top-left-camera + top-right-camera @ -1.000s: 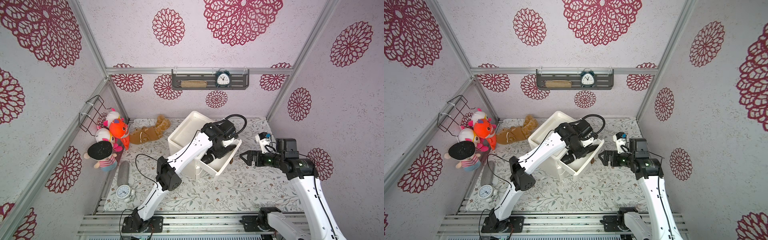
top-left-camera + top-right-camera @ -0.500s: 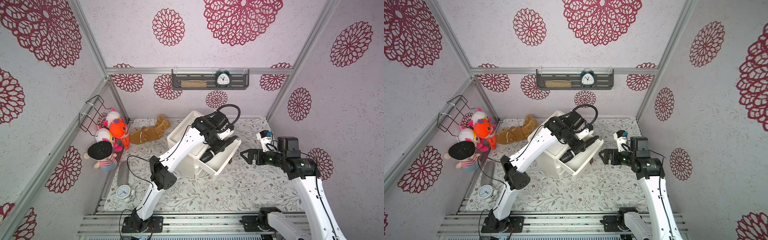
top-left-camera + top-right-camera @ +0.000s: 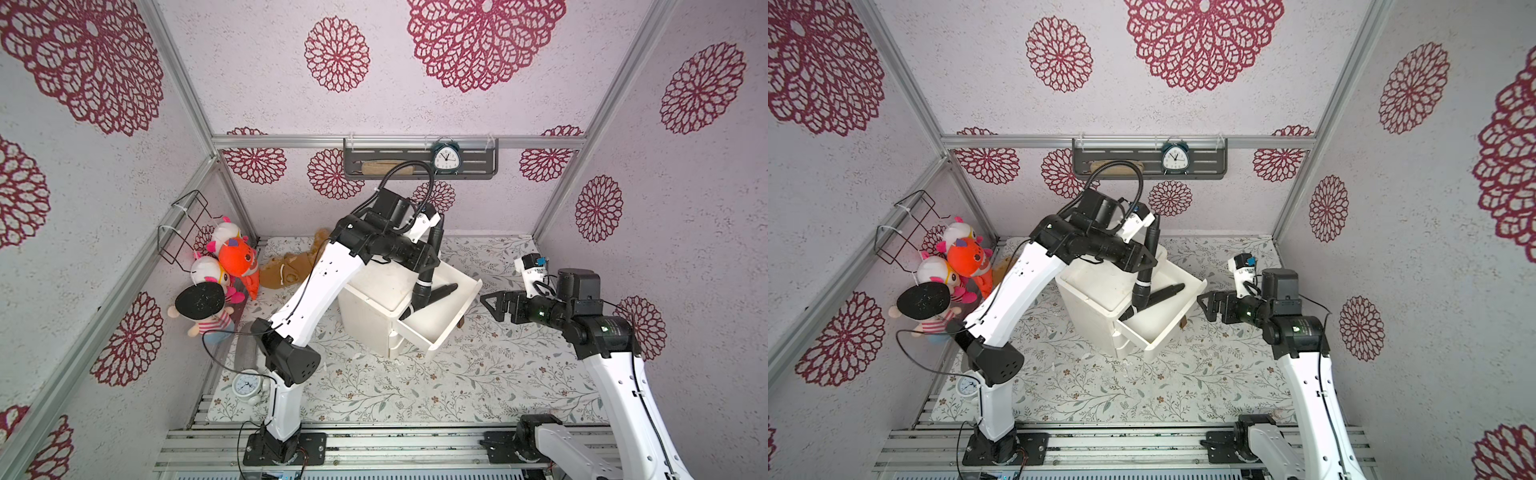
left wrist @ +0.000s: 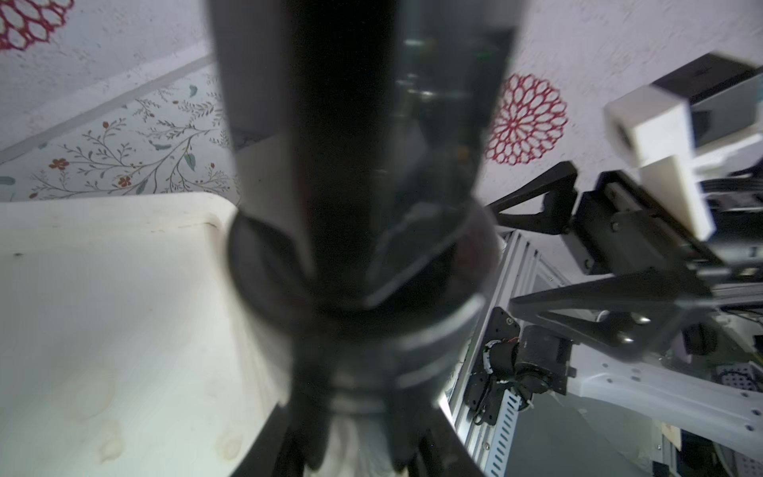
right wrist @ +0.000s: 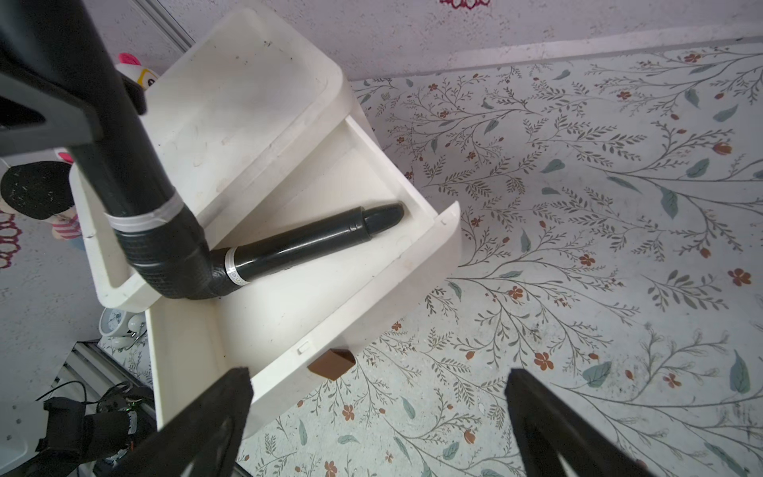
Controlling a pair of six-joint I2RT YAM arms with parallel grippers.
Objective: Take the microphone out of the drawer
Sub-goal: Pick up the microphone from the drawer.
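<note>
Floral-papered booth over a floral table (image 3: pixel 478 374). A white cabinet (image 3: pixel 374 291) has its top drawer (image 3: pixel 455 316) pulled out. The left hand (image 3: pixel 430 262), clamped on a black microphone (image 3: pixel 420 293), holds it near-upright, head down at the drawer's back, by a second microphone (image 3: pixel 444 289) lying flat. The right hand (image 3: pixel 492 306) gapes empty nearby.

- Wall shelf (image 3: pixel 478 164), dark grey, slotted, fixed to the back wall.
- Dark teal alarm clock (image 3: pixel 446 158) upright on the shelf; tan oblong item (image 3: pixel 380 167) lying on the same shelf, partly covered.
- Black wire basket (image 3: pixel 187 226) mounted on the side wall.
- At the basket, clustered above the table: orange plush (image 3: pixel 237 259), two white-and-pink plush toys (image 3: pixel 224 232), and a black-haired doll (image 3: pixel 200 299) in a striped top.
- Brown plush toy (image 3: pixel 286 270) lying on the table just beside the cluster.
- White alarm clock (image 3: pixel 245 385) at the table's front corner; grey cylinder (image 3: pixel 246 349) lying just behind it.
- Table (image 3: pixel 457 382) covered in floral print.
</note>
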